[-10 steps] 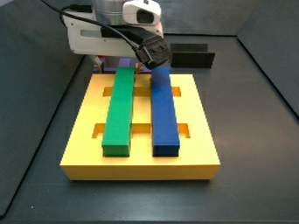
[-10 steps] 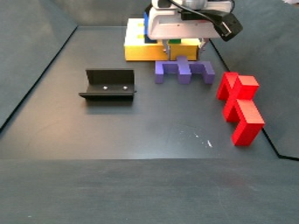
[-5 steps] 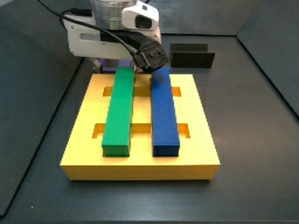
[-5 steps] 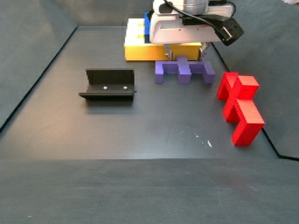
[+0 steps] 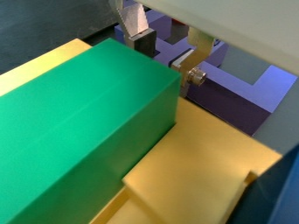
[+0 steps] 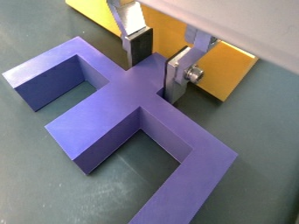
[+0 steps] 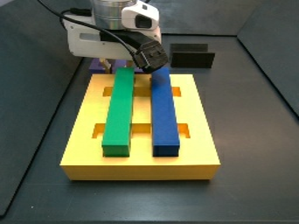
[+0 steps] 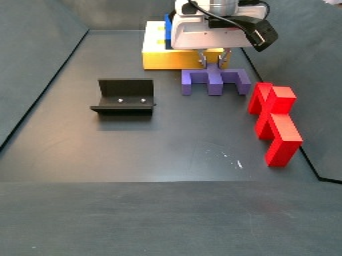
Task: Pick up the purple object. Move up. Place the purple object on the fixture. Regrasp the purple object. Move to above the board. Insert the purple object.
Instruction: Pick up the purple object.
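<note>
Straddling the purple object [image 6: 122, 118], the gripper [image 6: 160, 63] sits low, jaws closing either side of its crossbar. Piece lies flat on the floor just beside the board [image 8: 163, 59]. Red stepped blocks [image 8: 274, 120] near; fixture [image 8: 123, 97] well apart.

No readable text, labels, brands, numbers in any view. Purple object [image 6: 128, 114], yellow board [image 7: 140, 150], green bar [image 7: 119, 109], blue bar [image 7: 163, 112], red blocks [image 8: 274, 122], fixture [image 8: 123, 98]: all plain, unmarked. Gripper [image 6: 156, 63] over purple object beside board, fingers straddling it; no markings legible.
</note>
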